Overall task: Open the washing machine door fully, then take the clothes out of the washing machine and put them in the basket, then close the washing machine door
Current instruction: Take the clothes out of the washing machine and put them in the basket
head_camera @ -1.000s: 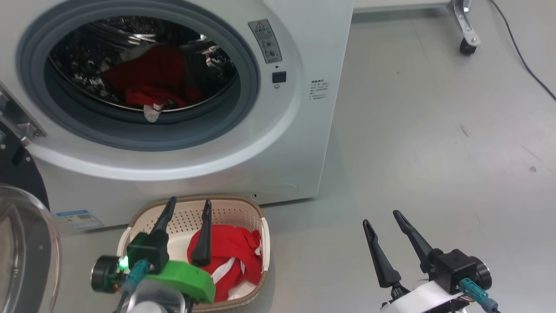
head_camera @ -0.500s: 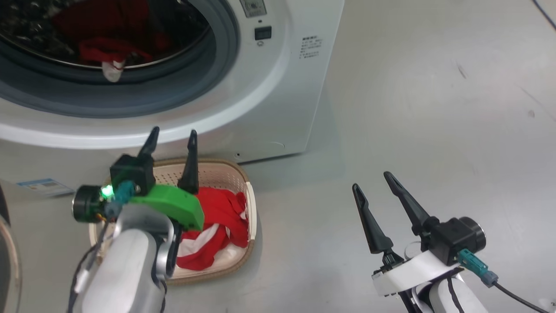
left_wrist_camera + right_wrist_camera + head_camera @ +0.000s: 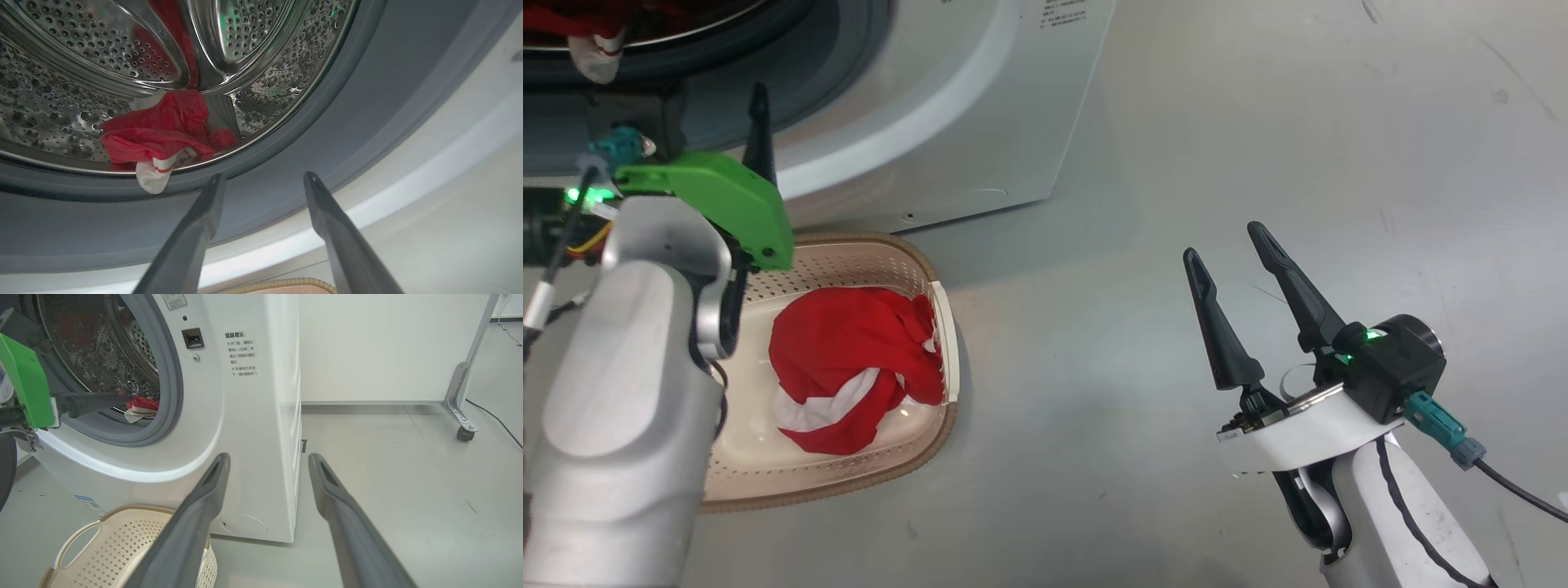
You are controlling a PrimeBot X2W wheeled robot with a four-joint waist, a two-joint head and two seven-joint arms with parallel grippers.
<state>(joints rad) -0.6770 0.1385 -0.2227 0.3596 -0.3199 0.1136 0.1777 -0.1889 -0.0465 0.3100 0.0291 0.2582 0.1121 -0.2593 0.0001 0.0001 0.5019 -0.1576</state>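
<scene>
basket [image 3: 941, 327] on flr [image 3: 1176, 163], in frt of washer [image 3: 980, 106] | clothes [image 3: 849, 359] in basket | more in drum [image 3: 261, 81]

Grey scuffed floor [image 3: 1176, 163]. The washer [image 3: 947, 106] stands on it, with the basket [image 3: 849, 265] on the floor just in front. Farther off sit a frame's caster [image 3: 463, 434] and a black cable [image 3: 494, 420].

Looks like a test lab, not a home: washing machine [image 3: 253, 416] standing free on bare grey floor [image 3: 408, 477], white partition panel [image 3: 367, 347] on a castor leg [image 3: 463, 433], loose cable [image 3: 496, 422] trailing.
</scene>
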